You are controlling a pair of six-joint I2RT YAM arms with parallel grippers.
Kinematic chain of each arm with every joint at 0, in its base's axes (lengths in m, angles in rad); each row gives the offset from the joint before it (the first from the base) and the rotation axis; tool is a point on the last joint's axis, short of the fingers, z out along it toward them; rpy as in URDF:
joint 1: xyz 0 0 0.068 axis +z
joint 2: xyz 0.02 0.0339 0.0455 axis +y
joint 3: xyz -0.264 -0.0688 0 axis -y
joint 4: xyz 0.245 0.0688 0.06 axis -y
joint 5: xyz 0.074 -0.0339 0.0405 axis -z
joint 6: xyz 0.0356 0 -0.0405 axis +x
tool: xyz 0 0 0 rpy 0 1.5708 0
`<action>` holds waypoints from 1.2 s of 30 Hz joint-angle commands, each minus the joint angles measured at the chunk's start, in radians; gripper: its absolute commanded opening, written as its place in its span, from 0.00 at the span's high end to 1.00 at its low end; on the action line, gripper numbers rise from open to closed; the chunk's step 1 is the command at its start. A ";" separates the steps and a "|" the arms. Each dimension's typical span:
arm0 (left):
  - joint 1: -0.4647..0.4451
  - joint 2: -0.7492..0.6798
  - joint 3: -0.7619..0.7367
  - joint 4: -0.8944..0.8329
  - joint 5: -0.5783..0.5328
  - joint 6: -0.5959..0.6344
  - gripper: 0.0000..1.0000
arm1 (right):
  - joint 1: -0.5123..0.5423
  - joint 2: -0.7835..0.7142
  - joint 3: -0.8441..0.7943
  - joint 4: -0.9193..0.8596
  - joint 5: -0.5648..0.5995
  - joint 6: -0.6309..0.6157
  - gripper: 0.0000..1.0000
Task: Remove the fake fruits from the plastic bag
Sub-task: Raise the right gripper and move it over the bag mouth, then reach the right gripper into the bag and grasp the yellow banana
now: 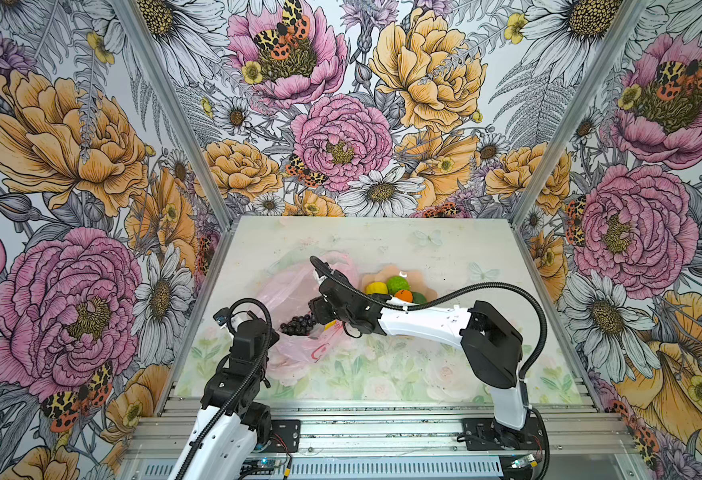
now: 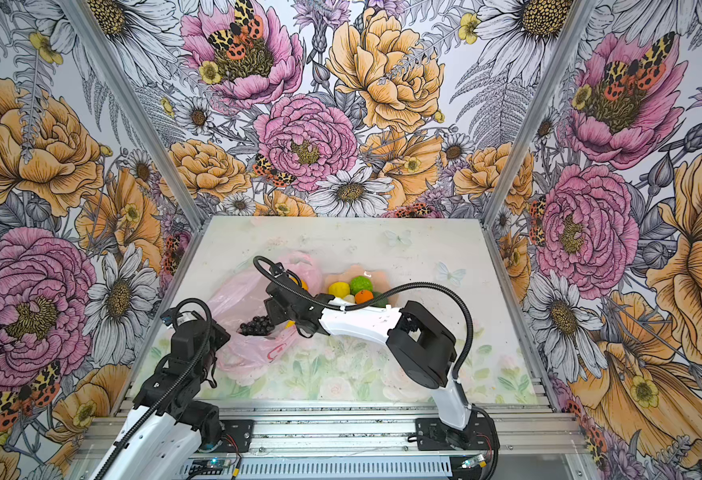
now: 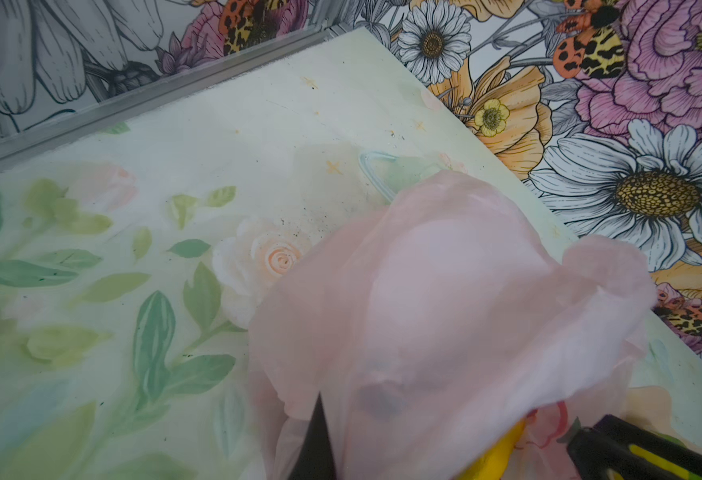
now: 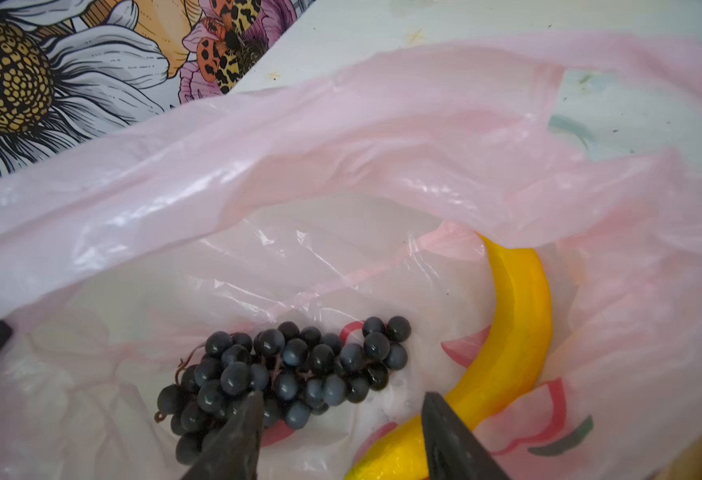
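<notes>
The pink plastic bag [image 1: 289,291] lies crumpled left of the table's middle, its mouth open. Inside it lie a dark purple grape bunch [image 4: 291,365] and a yellow banana [image 4: 515,328]. The grapes [image 1: 298,324] also show in both top views. My right gripper [image 4: 341,399] hovers open inside the bag's mouth, one finger over the grapes, the other over the banana, gripping nothing. My left gripper [image 3: 349,411] is shut on the bag's film [image 3: 444,311], which drapes over it and hides one finger. A lemon [image 1: 376,287], lime [image 1: 397,284], orange [image 1: 403,296] and avocado [image 1: 420,298] sit outside the bag.
A peach scalloped dish [image 1: 372,276] to the right of the bag holds the removed fruits. My right forearm [image 1: 419,322] stretches across the table in front of that dish. Floral walls enclose three sides, and a metal rail [image 1: 341,419] runs along the front.
</notes>
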 commanded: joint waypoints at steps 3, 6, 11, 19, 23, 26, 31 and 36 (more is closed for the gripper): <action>0.009 -0.089 0.080 -0.157 -0.055 -0.036 1.00 | -0.002 0.074 0.102 -0.075 -0.041 0.028 0.38; -0.005 -0.063 0.087 -0.147 -0.010 -0.042 1.00 | -0.001 0.092 0.115 -0.087 -0.046 0.032 0.38; -0.009 0.031 0.042 0.000 0.168 0.019 1.00 | -0.001 0.103 0.113 -0.101 -0.045 0.032 0.38; -0.014 0.092 -0.006 0.079 0.234 0.057 1.00 | -0.005 0.154 0.136 -0.132 -0.047 0.065 0.40; -0.015 0.090 -0.037 0.109 0.284 0.059 1.00 | -0.001 0.189 0.161 -0.136 -0.080 0.098 0.41; -0.015 0.096 -0.048 0.111 0.292 0.050 1.00 | -0.002 0.205 0.177 -0.151 -0.085 0.120 0.42; -0.014 0.099 -0.061 0.128 0.311 0.059 1.00 | -0.009 0.208 0.170 -0.185 -0.047 0.162 0.40; -0.014 0.112 -0.060 0.141 0.317 0.072 1.00 | -0.016 0.237 0.191 -0.185 -0.086 0.167 0.38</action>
